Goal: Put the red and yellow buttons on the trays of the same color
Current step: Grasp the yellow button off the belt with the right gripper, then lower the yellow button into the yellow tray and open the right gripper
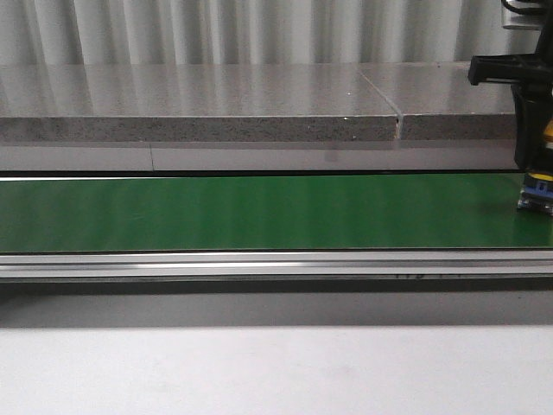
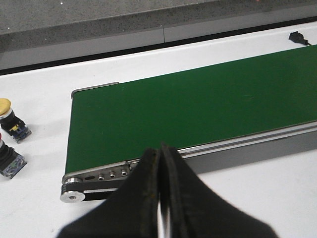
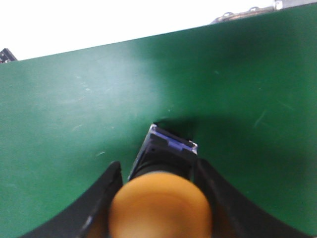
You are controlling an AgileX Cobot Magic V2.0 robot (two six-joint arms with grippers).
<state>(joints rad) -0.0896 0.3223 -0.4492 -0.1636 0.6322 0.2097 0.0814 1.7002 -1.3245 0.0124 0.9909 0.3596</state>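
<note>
Green belting fills most of what I see: the conveyor belt [image 1: 259,212] runs across the white worktop [image 1: 259,372] from side to side, with a silver rail along its near edge and a grey stone ledge [image 1: 199,108] behind it

My right claw [image 3: 161,198] is at the right end of the belt, and its two black fingers [image 3: 96,208] pinch a yellow button [image 3: 161,206] between them. The button's rounded yellow cap is uppermost, blurred in my right wrist view because it sits so close to the lens, and its black body with a blue-edged base points down at the belt. From the front I see that base [image 1: 536,194] low over the green surface near the belt's far right edge; I cannot tell whether it touches the belt or hangs just above it

My left claw [image 2: 161,198] is well above the worktop in front of the conveyor's near edge, and its fingers are pressed together with nothing between them. Off the belt's left end, on the bare worktop, stand two more buttons: a second yellow button [image 2: 9,119], upright on its dark base, and nearer to me a red-capped button [image 2: 7,158] cut off by the picture edge. They sit near each other but apart
</note>
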